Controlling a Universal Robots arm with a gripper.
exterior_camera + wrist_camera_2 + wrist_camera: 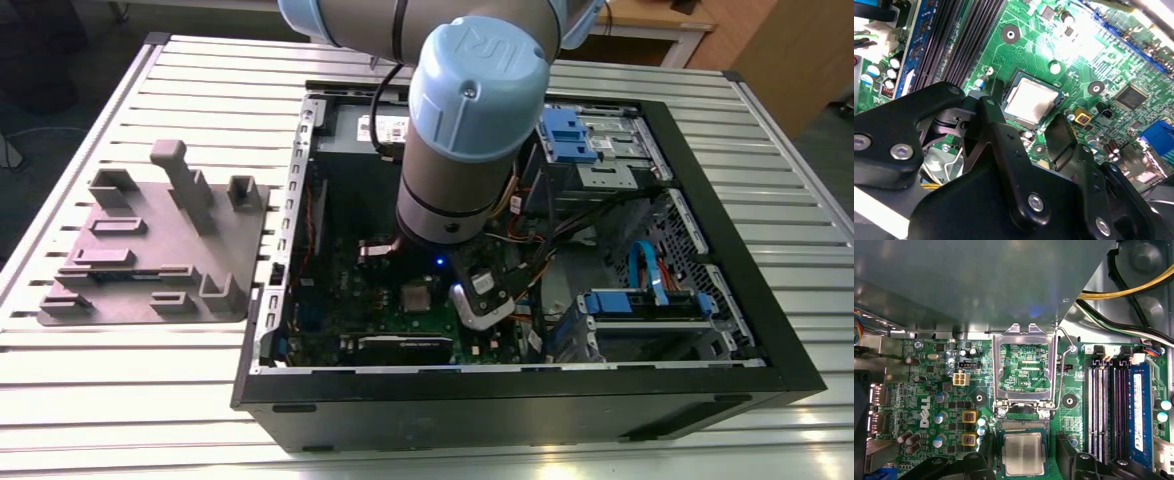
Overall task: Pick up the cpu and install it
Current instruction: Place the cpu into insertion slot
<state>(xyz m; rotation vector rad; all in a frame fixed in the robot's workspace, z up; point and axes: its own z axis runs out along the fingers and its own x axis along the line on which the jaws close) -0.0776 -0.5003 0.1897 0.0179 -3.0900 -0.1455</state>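
Reaching straight down into the open computer case [534, 400] with the arm [461, 140], wrist upright. Holding the gripper [1029, 117] just over the motherboard [929, 405], 2 fingers [996, 115] apart, clamping nothing. Straddling the cpu [1024, 457], flat in its socket mid-board, well off every edge, metal frame [1024, 365] flipped up beside.

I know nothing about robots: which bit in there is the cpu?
Inside the open black computer case lies a green motherboard. Beside its raised metal socket frame, framed by the open end effector, sits the cpu. It is the only plain, flat silver-grey square there.
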